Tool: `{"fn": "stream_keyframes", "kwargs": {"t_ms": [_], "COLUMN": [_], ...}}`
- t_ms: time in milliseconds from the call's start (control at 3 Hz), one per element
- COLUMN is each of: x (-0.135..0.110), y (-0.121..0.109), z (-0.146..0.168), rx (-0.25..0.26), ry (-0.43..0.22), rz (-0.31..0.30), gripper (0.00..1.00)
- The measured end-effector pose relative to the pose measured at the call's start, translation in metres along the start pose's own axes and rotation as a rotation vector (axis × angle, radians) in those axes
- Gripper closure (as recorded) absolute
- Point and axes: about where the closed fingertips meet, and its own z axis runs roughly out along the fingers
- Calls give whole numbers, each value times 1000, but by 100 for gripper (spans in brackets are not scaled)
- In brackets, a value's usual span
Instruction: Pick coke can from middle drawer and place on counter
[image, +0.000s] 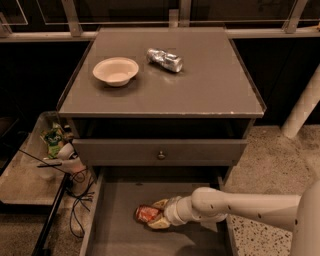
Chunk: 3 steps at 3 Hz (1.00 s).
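Note:
The coke can (146, 213), red with a silvery end, lies on its side on the floor of the open middle drawer (117, 230), near its centre. My gripper (158, 214) reaches in from the right on a white arm. Its tan fingers (160, 204) sit above and below the can's right end and close on it. The can rests on the drawer floor. The counter (215, 85) is the flat grey-brown top above the drawers.
A cream bowl (115, 71) and a crinkled silver can (165, 60) sit on the counter's back half. A shut drawer front with a round knob (160, 155) overhangs the open drawer. A low shelf with clutter (56, 145) and cables (80, 200) stands left. A white post (302, 107) stands right.

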Motion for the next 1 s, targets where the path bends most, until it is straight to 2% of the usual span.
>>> {"fn": "stream_keyframes", "kwargs": {"t_ms": [333,667,1000], "x": [-2,-12,-22], "y": [-9,-31,-36], "z": [-11,-54,-113], "rx": [-4,11,13], "ry": [-10,-58,-93], "rz": [12,23,18], "gripper": [100,100,100]}}
